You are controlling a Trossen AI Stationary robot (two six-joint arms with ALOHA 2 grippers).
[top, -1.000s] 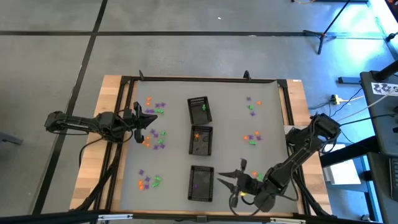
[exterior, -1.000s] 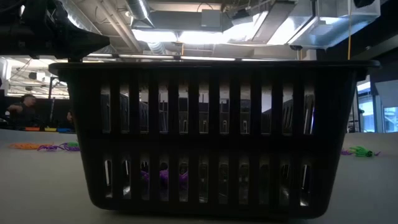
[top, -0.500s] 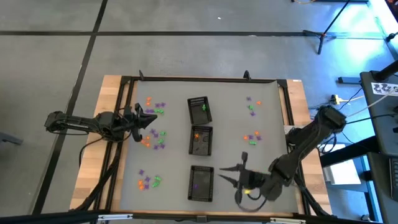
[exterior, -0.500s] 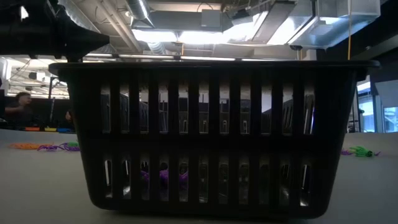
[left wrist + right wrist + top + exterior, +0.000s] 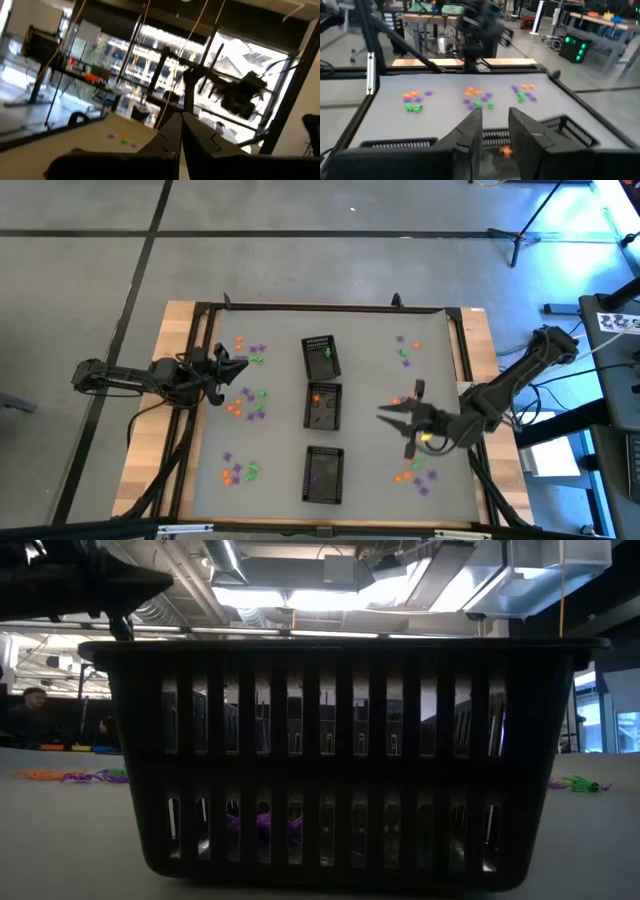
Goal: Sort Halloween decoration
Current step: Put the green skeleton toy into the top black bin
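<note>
Tiny orange, green and purple trinkets of the Halloween decoration lie in small heaps on the grey table, on the left and on the right. Three black mesh trays stand in a row down the middle. The far one holds green, the middle one orange, the near one purple. My right gripper hovers to the right of the middle tray, pointing at it, open with a narrow gap and nothing between its fingers. My left gripper waits shut above the left heaps.
An orange trinket shows through the gap of my right gripper, lying in the middle tray. More heaps lie at the far left, near left and far right. A black frame borders the table.
My right gripper has risen from beside the near tray and gone toward the table's far and right edges, to beside the middle tray. The gap between its fingers is unchanged. The heap near the right front has come into view from under the arm. My left gripper has tipped up slightly.
</note>
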